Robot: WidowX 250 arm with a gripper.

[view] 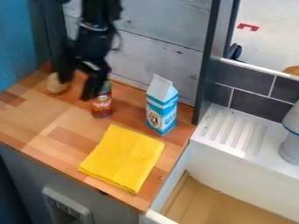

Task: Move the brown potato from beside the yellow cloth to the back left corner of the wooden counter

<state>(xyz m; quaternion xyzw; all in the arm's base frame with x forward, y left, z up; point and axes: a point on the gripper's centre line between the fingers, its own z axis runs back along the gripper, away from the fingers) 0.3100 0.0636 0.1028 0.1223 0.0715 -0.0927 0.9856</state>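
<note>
The black gripper (77, 89) hangs over the back left of the wooden counter, its two fingers spread with nothing visible between them. Its right finger stands in front of the upper left part of a red-brown can or jar (102, 106); whether they touch I cannot tell. Just beyond the left finger is a small round beige object (57, 84), partly covered. A blue and white carton (161, 106) stands upright to the right of the can. In front of both lies a folded yellow cloth (123, 157), flat on the counter.
The wooden counter (55, 133) meets a grey plank wall at its back and a blue wall at the left. Right of it is a white sink (234, 168) with a ridged ledge, where a white object (291, 144) stands.
</note>
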